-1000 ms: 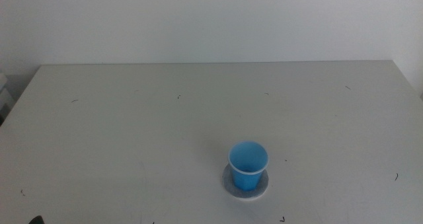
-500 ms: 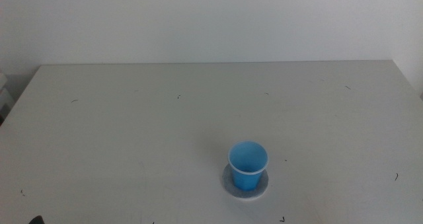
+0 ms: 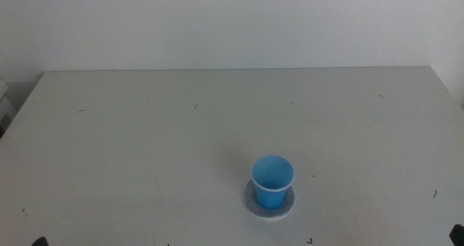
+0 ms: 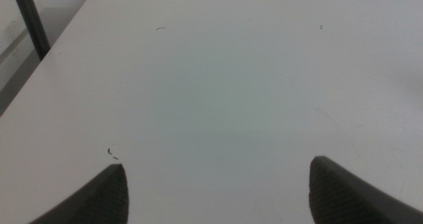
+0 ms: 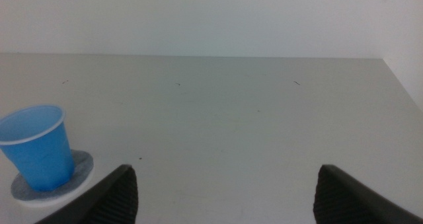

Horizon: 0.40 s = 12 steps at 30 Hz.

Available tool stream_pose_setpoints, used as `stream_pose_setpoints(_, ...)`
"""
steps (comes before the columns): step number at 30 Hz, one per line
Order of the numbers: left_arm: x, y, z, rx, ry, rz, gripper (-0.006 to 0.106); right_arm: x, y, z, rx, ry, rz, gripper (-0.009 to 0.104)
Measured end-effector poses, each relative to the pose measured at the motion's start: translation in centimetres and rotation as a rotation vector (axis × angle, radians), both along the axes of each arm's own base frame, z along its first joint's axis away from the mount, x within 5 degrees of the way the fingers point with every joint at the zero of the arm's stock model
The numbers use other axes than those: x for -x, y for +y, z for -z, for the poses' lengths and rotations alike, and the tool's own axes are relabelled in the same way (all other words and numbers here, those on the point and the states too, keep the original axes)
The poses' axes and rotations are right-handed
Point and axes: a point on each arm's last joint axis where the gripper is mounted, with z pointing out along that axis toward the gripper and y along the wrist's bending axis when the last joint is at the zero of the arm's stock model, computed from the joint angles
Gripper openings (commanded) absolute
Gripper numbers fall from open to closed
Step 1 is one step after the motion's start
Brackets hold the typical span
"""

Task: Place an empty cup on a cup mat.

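The blue cup [image 3: 272,181] stands upright on the grey cup mat [image 3: 288,206] near the table's front, a little right of centre. It also shows in the right wrist view [image 5: 36,147], on the cup mat [image 5: 80,168]. My right gripper [image 5: 221,191] is open and empty, well off to the cup's right, with only a dark speck of it [image 3: 458,230] in the middle view's bottom right corner. My left gripper [image 4: 215,191] is open and empty over bare table at the front left, its tip [image 3: 40,242] at the bottom edge.
The white table [image 3: 145,144] has small dark scratches. A white wall runs behind its far edge. A dark post [image 4: 30,22] stands beyond the table's left edge in the left wrist view.
A dark speck of the right gripper has appeared at the bottom right corner of the middle view. The cup and mat have not moved.
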Motion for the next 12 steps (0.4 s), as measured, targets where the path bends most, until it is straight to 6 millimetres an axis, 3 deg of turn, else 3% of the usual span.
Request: stream_pose_setpoints(12,0.00,0.00,0.00,0.000,0.000,0.000,0.105,-0.01,-0.08,0.04,0.034,-0.002,0.004,0.069)
